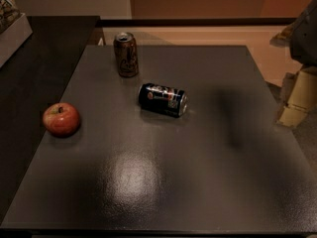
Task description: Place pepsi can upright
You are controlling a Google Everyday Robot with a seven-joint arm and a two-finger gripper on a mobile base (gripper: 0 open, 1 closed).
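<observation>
The pepsi can (pixel 163 99) lies sideways on the tabletop (pixel 198 182), its lettering unreadable. The claw (pixel 296 100), probably the pale shape at the right edge, touches nothing; I cannot tell whether it is apart or together.

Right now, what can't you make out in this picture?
Gripper, camera view: at the right edge, cut off by the frame.
Pepsi can, lying on its side: underside hidden against the table.
Brown can: lettering too blurred to read.
Box, top left: cut off by the corner.

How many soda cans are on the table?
2. The pepsi can lies on its side; the brown can stands upright behind it, slightly left. The gripper hangs at the view's right edge.
</observation>
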